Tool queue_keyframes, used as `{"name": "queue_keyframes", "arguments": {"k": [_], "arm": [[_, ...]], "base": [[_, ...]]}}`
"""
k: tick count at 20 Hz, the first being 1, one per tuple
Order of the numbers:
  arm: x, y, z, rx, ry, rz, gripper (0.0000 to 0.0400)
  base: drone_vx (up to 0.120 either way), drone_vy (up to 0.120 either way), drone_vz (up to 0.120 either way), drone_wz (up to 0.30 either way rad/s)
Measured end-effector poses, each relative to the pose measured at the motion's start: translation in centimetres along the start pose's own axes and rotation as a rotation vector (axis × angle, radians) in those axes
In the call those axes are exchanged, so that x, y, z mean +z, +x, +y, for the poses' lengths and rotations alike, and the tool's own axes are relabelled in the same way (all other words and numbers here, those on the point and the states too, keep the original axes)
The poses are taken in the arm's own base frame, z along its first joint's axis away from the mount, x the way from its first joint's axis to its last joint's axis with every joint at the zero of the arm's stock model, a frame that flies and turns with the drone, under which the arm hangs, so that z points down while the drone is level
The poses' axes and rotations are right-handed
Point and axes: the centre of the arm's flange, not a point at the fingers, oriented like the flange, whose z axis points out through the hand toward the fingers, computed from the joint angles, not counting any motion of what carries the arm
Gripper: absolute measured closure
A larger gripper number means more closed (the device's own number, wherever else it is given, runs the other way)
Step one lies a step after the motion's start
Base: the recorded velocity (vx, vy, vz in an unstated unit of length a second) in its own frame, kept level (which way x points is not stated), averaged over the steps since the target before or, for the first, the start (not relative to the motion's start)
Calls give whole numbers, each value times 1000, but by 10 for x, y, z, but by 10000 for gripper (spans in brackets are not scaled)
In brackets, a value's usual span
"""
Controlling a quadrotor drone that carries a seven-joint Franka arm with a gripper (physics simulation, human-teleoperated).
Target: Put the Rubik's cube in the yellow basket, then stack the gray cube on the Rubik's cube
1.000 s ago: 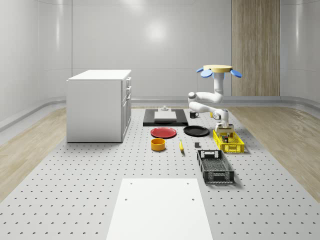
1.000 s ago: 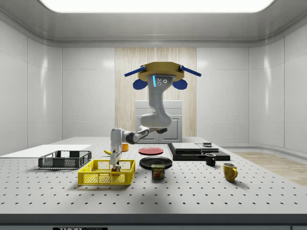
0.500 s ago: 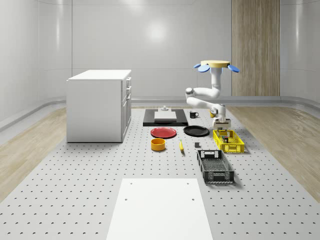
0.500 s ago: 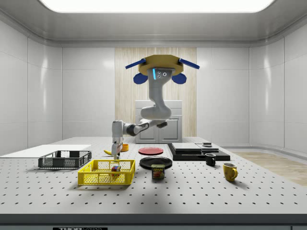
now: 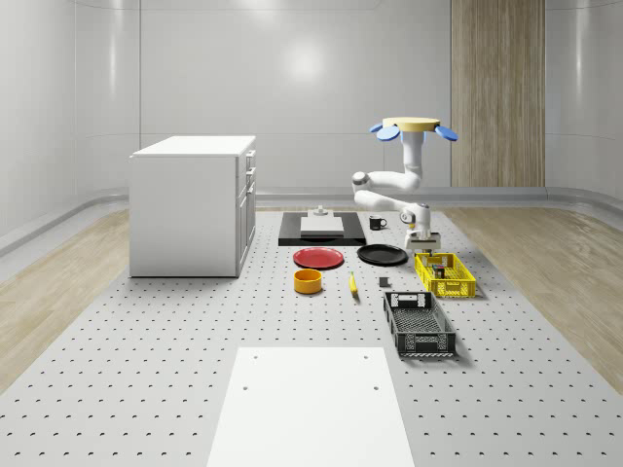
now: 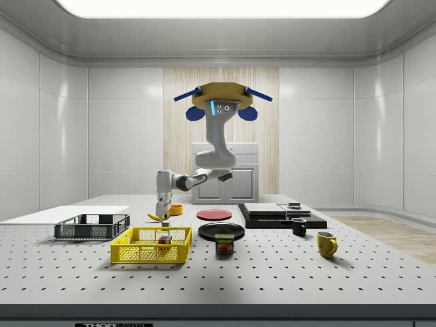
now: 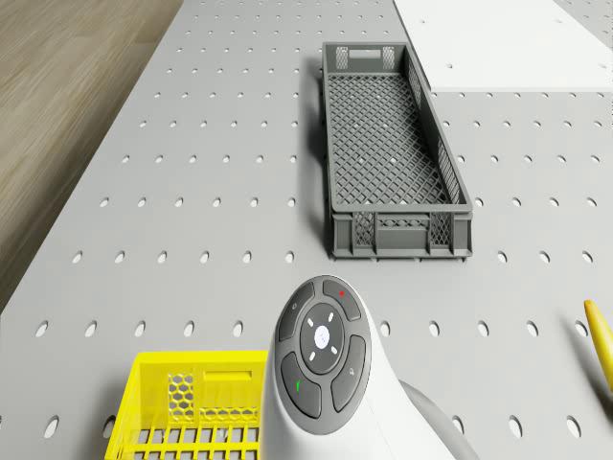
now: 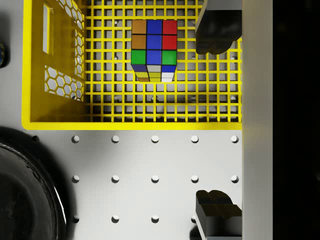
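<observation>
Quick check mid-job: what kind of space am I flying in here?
Most likely a simulated indoor robotics lab: a perforated optical-bench style table, plain panelled walls, and test props such as the yellow basket, a gray crate and a white cabinet.

Yellow basket with square-grid floor and honeycomb-pierced end wall. Rubik's cube showing orange, blue, red, green, white and yellow squares. Dark grey fingers on the hand. White arm under a tan drone with blue rotors. Pale grey table dotted with rows of holes. Dark grey mesh crate. Red plate, black plate, orange bowl, yellow banana. White cabinet. Yellow mug, black mug.
</observation>
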Motion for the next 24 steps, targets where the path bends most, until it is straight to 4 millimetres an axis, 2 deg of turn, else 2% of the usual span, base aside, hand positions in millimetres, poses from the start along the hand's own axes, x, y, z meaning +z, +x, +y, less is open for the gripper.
{"name": "queue_keyframes", "arguments": {"k": [6,13,17,19,24], "arm": [[0,0,0,0,0,0,0],[0,0,0,0,0,0,0],[0,0,0,0,0,0,0],[0,0,0,0,0,0,0],[0,0,0,0,0,0,0]], "base": [[107,-120,0,0],[0,-120,0,0],[20,-120,-120,0],[100,-120,-20,0],[0,-120,-8,0]]}}
